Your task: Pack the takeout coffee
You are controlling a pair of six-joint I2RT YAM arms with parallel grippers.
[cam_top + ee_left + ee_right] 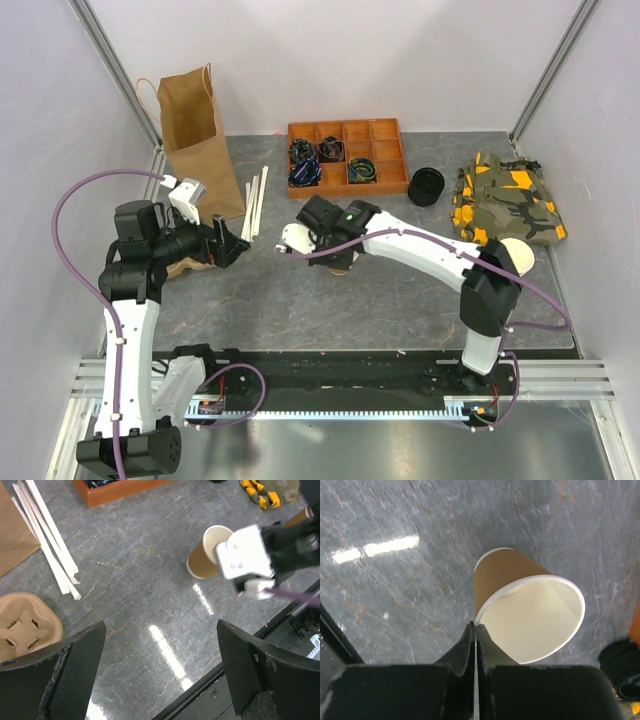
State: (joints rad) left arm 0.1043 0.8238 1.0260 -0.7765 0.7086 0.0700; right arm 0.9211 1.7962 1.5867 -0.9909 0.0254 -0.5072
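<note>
Tan cup (505, 575), wht inside; grey-veined table (395, 605)

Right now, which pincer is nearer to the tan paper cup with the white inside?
Right. The right pincer is shut on the rim of the tan paper cup. The left pincer hangs open well to the cup's left, near the brown paper bag, touching nothing.

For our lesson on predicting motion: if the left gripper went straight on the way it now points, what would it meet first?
Probably the bare grey tabletop: the open left gripper points down at it with nothing in the way. The paper cup stands farther off, though depth is unclear.
</note>
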